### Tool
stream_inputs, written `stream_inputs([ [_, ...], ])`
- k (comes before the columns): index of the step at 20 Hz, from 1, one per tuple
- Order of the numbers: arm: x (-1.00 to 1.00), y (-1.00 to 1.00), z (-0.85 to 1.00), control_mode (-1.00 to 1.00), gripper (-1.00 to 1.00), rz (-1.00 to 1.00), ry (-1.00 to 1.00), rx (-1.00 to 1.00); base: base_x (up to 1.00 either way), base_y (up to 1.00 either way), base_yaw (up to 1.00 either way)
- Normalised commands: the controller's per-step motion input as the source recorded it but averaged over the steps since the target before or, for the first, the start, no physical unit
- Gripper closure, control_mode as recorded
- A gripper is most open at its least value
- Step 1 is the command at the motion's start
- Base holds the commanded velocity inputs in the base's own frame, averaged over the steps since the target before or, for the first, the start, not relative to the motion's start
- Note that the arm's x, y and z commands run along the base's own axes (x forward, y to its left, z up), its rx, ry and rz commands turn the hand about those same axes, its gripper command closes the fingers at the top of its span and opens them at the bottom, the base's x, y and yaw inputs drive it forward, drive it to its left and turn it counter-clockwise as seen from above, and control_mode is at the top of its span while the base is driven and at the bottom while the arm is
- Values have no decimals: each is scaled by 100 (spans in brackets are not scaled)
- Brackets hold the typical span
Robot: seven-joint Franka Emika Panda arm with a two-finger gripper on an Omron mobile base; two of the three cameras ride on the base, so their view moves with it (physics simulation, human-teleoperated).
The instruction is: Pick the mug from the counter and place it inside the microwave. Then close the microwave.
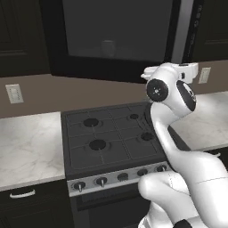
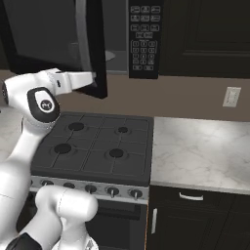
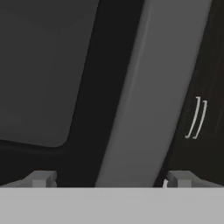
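At the left, a marbled worktop (image 1: 26, 147) runs to the edge of the black gas stovetop (image 1: 111, 133), and its stone lies bare. Above the stove hangs the microwave (image 2: 144, 39), its dark glass door (image 1: 116, 31) swung partly out toward the room. Through the glass a faint upright shape of the mug (image 1: 108, 47) shows inside the cavity; which way its handle points cannot be told. The door's long curved grey handle (image 3: 144, 92) runs up and down along its free edge. The gripper (image 3: 109, 179) sits right at that handle, its fingers (image 3: 41, 178) spread wide, one on each side of it, no contact visible. A gap remains between door edge and keypad (image 2: 143, 36). To the right, another stretch of worktop (image 2: 200, 151) lies open.
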Motion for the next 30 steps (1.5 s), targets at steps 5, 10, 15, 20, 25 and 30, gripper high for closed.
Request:
stream_inputs([
  [5,35,-27,6,-100,-100,5,7,1,0,0,0],
  [10,35,-19,2,-100,-100,5,6,1,0,0,0],
  [15,37,-14,0,-100,-100,4,5,0,0,0,0],
  [20,42,-8,0,-100,-100,2,3,0,0,0,0],
  [25,39,-5,1,-100,-100,2,2,0,0,0,0],
  [30,28,-1,3,-100,-100,1,2,0,0,0,0],
])
